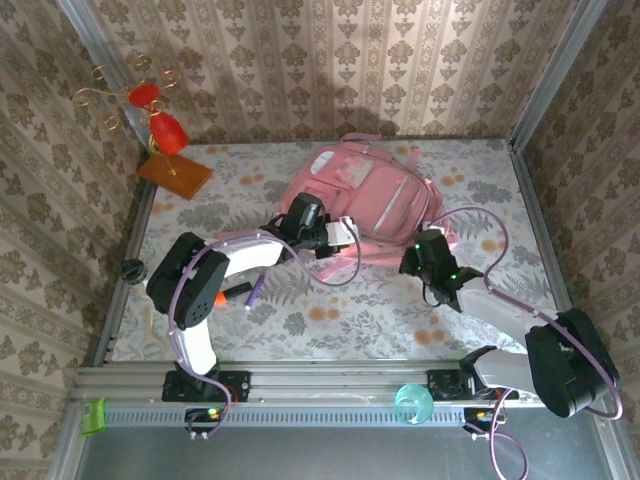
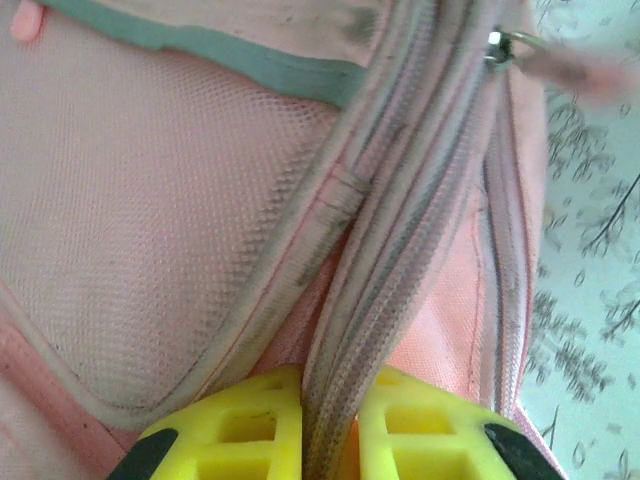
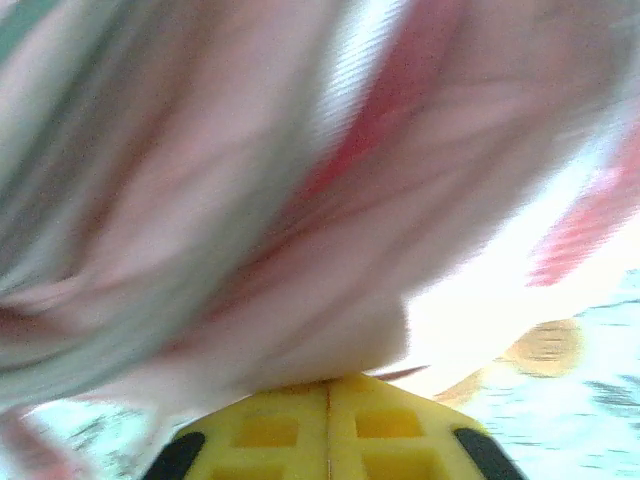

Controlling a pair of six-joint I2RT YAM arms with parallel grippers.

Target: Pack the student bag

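Note:
The student bag (image 1: 365,195), a big pink backpack, lies at the back middle of the table. My left gripper (image 1: 345,232) reaches its near left edge. In the left wrist view the yellow fingers (image 2: 250,420) are shut on a thick piped zipper seam (image 2: 400,250) of the bag (image 2: 150,220), which runs up to a metal zipper pull (image 2: 497,48). My right gripper (image 1: 425,245) is at the bag's near right corner. In its wrist view it (image 3: 328,385) is shut, jaws pressed together, with blurred pink fabric (image 3: 300,220) right at the tips; whether any is pinched I cannot tell.
A red and gold ornament (image 1: 160,125) on a wooden base (image 1: 175,175) stands at the back left. A purple pen (image 1: 253,291) and an orange item (image 1: 218,298) lie beside the left arm. A teal cup (image 1: 413,404) sits on the front rail. Patterned walls close three sides.

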